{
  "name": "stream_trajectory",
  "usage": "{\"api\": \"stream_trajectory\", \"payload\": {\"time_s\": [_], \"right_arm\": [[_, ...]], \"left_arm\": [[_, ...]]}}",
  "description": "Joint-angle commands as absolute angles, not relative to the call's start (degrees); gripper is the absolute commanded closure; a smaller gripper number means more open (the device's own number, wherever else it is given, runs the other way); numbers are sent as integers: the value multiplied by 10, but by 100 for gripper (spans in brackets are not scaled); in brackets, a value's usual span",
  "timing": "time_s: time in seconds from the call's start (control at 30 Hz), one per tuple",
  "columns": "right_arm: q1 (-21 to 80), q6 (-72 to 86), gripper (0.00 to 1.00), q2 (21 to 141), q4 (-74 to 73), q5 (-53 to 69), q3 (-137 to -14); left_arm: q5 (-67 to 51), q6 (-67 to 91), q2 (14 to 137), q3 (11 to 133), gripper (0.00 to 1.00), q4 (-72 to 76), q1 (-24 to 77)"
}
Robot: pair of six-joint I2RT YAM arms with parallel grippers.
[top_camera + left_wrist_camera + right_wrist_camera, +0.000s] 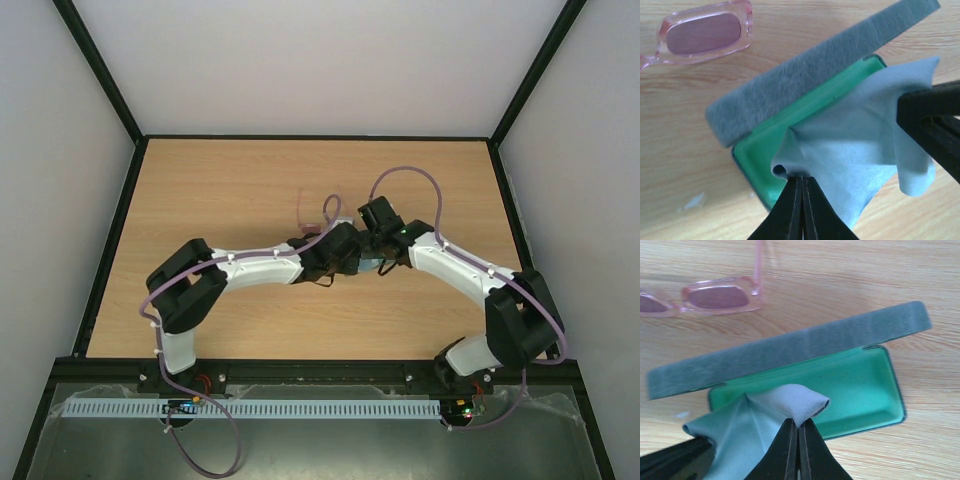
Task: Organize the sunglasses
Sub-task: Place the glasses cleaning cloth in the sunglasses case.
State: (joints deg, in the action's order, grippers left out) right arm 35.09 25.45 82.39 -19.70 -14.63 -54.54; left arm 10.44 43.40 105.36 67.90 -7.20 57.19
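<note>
While both arms are reaching inward, Table (200, 200): wooden top, carrying every item listed below.
Left arm (250, 268): stretching toward 2 o'clock from its base and meeting the other arm at mid-table.
Right arm (460, 265): stretching toward 10 o'clock from its base.
Case (875, 405): lying open on the table under the two grippers, its grey felt lid (790, 347) standing raised at the 12 o'clock side and its green lining (860, 385) facing up.
Cloth (860, 145): light blue, hanging bunched between the two grippers and overlapping the case's 6 o'clock rim; whether it is touching the lining cannot be told.
Sunglasses (702, 32): lying on the bare table at 11 o'clock of the case, beyond the lid and apart from it; pink frame, purplish lenses, one temple arm pointing toward 12 o'clock in the right wrist view.
Left gripper (802, 182): fingers pressing together, pinching a fold of the cloth.
Right gripper (799, 427): fingers pressing together, pinching another fold of the cloth.
</note>
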Motion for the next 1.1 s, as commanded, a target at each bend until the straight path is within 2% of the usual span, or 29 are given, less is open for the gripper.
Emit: {"api": "stream_trajectory", "payload": {"time_s": [0.0,0.57,1.07], "right_arm": [[326,235,99,849,-217,-151,-556],[278,207,99,929,-165,-138,-552],[277,195,99,944,-168,-187,-562]], "left_arm": [[103,412,1092,714,97,-66,561],[87,406,1162,735,97,-42,529],[87,419,1144,721,98,-44,532]]}}
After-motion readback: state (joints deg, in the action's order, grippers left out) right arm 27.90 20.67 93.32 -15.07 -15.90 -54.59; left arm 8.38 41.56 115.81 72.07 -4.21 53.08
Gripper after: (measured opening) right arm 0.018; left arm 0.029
